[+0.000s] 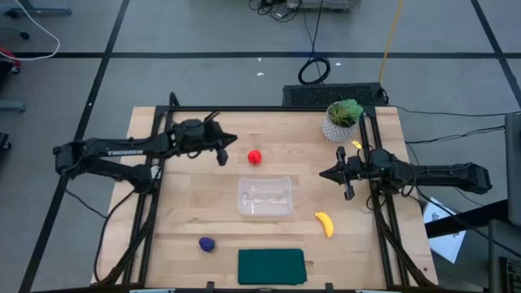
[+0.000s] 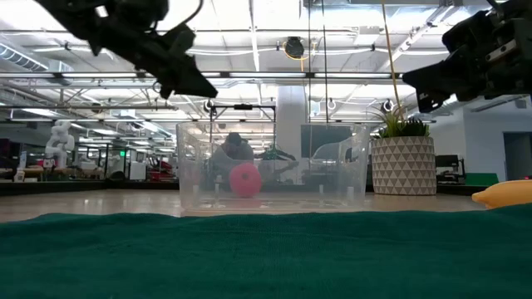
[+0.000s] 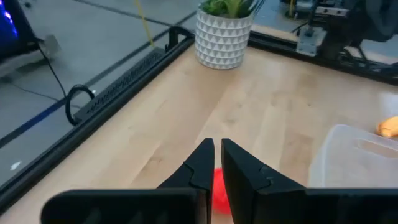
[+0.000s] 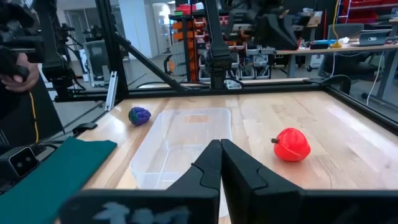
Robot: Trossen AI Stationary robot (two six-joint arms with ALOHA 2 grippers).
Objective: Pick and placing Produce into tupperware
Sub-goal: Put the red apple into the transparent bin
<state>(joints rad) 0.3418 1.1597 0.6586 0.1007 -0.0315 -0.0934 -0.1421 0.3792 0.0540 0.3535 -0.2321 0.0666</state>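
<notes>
At mid-bench we see the clear tupperware (image 1: 264, 197) empty, with the red round piece (image 1: 255, 157) just beyond it, the banana (image 1: 325, 224) to its right and the purple lump (image 1: 207, 243) near the green mat (image 1: 271, 266). Our left claw (image 1: 221, 156) hovers beside the red piece, fingers nearly together, holding nothing. Our right claw (image 1: 348, 193) waits closed beside the potted plant (image 1: 342, 120).

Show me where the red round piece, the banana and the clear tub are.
red round piece (image 1: 255, 157), high view, its middle
banana (image 1: 326, 224), high view, middle of its curve
clear tub (image 1: 264, 212), high view, its near rim
</notes>
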